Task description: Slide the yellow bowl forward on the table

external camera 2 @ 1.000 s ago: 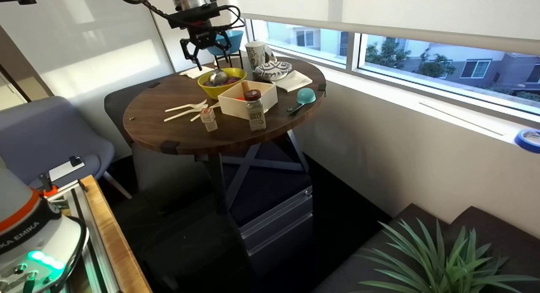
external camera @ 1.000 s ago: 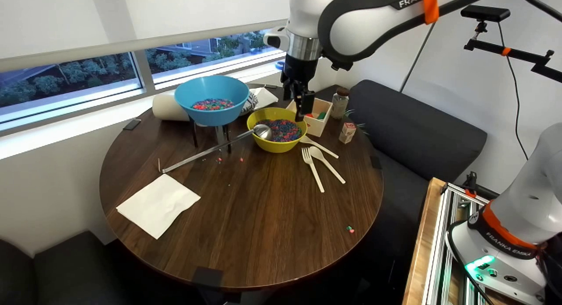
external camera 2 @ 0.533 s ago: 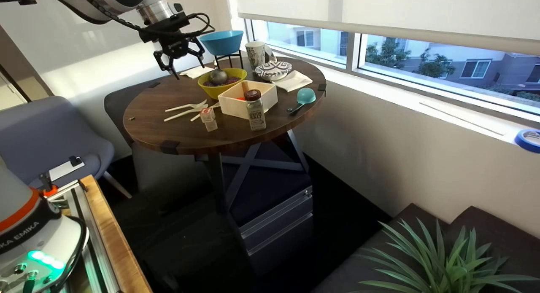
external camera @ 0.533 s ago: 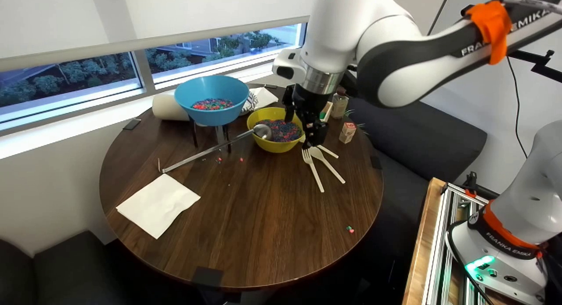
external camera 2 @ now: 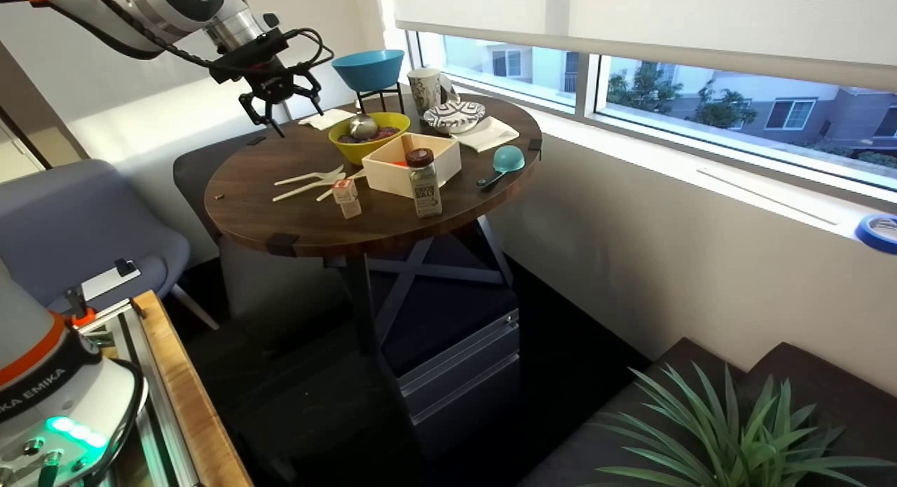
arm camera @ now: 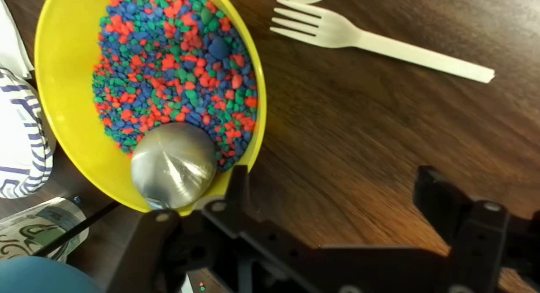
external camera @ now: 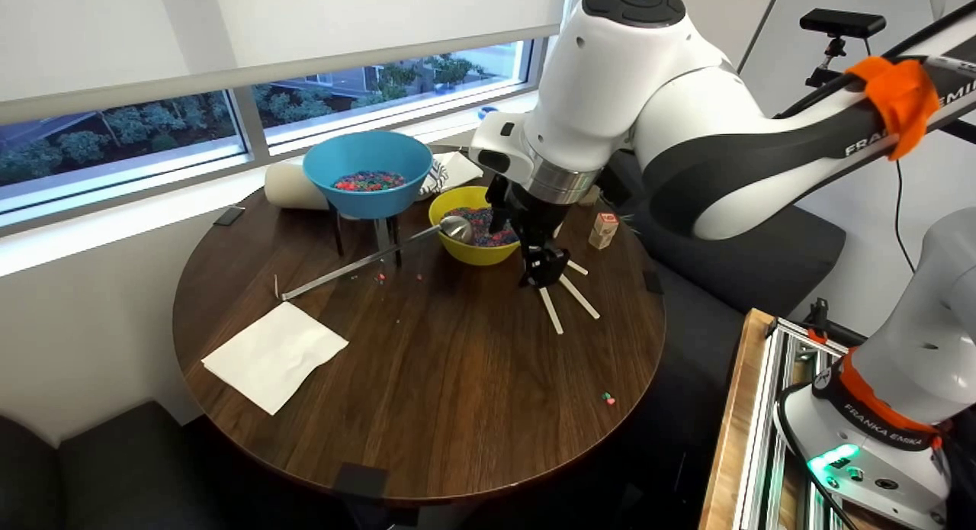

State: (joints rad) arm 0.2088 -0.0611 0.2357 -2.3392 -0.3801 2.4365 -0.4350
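The yellow bowl (external camera: 474,255) stands upright on the round dark-brown table (external camera: 427,393), with red, blue and green pieces inside. It also shows in an exterior view (external camera 2: 356,151) and fills the upper left of the wrist view (arm camera: 67,78). A metal ladle (external camera: 456,229) lies face down in it, its long handle over the rim. My gripper (external camera 2: 302,124) is open and empty, above the table beside the bowl. In the wrist view my gripper (arm camera: 333,175) has one finger overlapping the bowl's rim and the other over bare wood; contact cannot be told.
A blue bowl (external camera: 368,202) on a black stand is beside the yellow bowl. White cutlery (external camera: 579,296) lies under my gripper. A wooden box (external camera 2: 389,175), a salt jar (external camera 2: 425,189), a small carton (external camera: 603,230), a patterned bowl (external camera 2: 454,115) and a napkin (external camera: 274,356) are also on the table.
My gripper has moved from above the far side of the yellow bowl, near the wooden box, to over the cutlery, and has come lower. The yellow bowl and ladle have not moved.
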